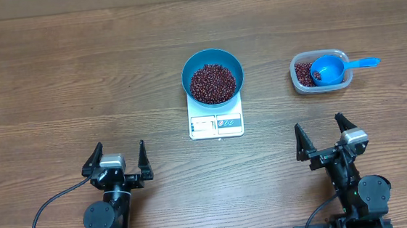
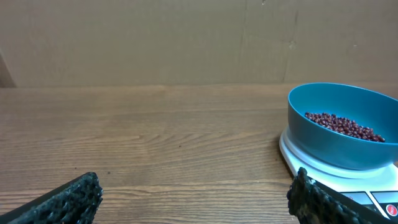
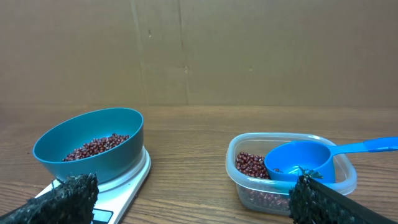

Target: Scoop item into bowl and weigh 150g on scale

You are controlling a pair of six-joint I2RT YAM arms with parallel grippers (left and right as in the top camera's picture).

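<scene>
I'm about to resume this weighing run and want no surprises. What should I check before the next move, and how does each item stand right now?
1. Bowl seated on the scale: ok.
2. Beans in the bowl: ok, they cover its bottom.
3. Display reading at target: cannot tell, too small to read.
4. Scoop resting in the tub, handle sticking out over the rim: ok.
5. Left gripper open, empty, clear of the scale: ok.
6. Right gripper open, empty, short of the tub: ok.
</scene>
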